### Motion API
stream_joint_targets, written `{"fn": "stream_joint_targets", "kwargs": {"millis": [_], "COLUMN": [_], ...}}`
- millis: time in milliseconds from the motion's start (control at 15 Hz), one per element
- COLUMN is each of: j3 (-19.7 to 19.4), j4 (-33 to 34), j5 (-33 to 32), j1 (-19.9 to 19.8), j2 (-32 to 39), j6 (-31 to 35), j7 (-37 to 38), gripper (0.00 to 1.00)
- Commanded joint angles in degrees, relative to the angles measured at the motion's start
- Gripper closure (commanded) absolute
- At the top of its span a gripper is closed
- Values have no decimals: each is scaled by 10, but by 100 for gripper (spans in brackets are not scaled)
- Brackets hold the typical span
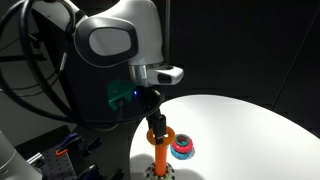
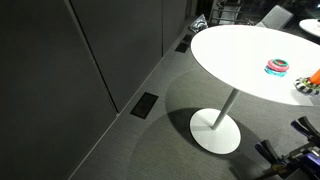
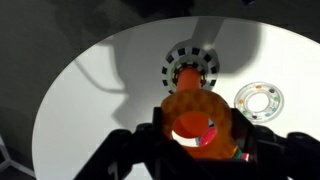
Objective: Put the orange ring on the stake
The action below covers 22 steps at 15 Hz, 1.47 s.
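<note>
The orange ring (image 1: 158, 129) is held in my gripper (image 1: 153, 118), just above the stake (image 1: 160, 154), an upright orange peg on a black-and-white checkered base (image 1: 156, 172). In the wrist view my gripper (image 3: 196, 136) is shut on the ring (image 3: 193, 104), with a finger on each side. The stake (image 3: 188, 74) shows just beyond the ring's upper edge. The ring is above the peg's top and not around it. In an exterior view the stake (image 2: 312, 78) sits at the right edge, and the gripper is out of view there.
A red and blue ring-like piece (image 1: 182, 148) lies on the round white table (image 1: 240, 120) next to the stake, and shows in an exterior view (image 2: 277, 67). In the wrist view a pale ring with coloured spots (image 3: 259, 100) lies right of the stake. The table stands on one pedestal foot (image 2: 215, 130).
</note>
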Motion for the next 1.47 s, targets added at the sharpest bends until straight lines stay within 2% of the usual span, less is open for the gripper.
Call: {"fn": "stream_joint_targets", "kwargs": {"millis": [0,1333,1400], "j3": [0,-10,-11], "j4": [-9,-19,-19], "j5": [-15,-13,-12], "j1": [-7,-14,-15], "j2": [-6,10,11], "j6": [22,51,52], "j7": [-5,-12,-12], "gripper": [58,58,46]}}
